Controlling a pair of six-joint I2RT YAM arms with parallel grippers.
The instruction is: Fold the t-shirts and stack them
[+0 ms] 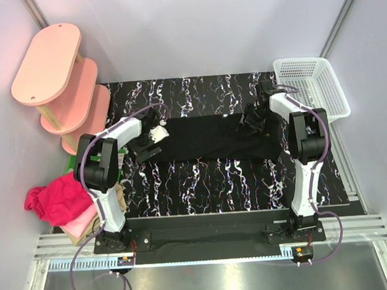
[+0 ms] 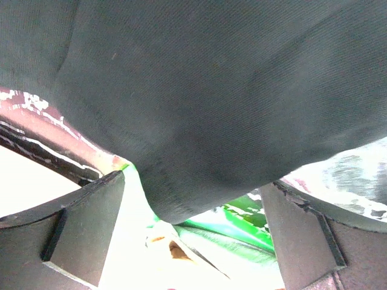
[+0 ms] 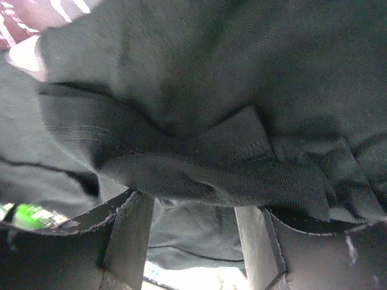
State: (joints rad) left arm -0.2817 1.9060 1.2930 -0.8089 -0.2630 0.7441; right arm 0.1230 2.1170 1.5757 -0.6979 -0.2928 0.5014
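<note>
- The left gripper point(image 2: 193, 202) is closest to its wrist camera, its two dark fingers spread wide at 8 and 4 o'clock of that view; a sagging fold of the black soft-cloth t-shirt point(image 1: 209, 137) hangs down between them, pinched by neither
- The right gripper point(image 3: 195, 208) also has its fingers apart; a bunched, stitched hem of the same shirt lies just past the tips at 12 o'clock, with no cloth clamped between them
- Seen from above, the shirt is a flat band mid-way across the black white-veined table point(image 1: 202, 184), its long axis running 9 to 3 o'clock; the left gripper is at its 9 o'clock end and the right at its rumpled 3 o'clock end
- Each arm is nearer its own end, so the coming fold probably depends on both closing there
- The white plastic mesh basket point(image 1: 311, 82), at 2 o'clock off the table's corner, holds nothing that I can see
- The magenta t-shirt point(image 1: 55, 196) lies heaped on pink and tan cloth at 8 o'clock, well apart from the black one
- A piece of green cloth point(image 2: 242, 225) shows between the left fingers
</note>
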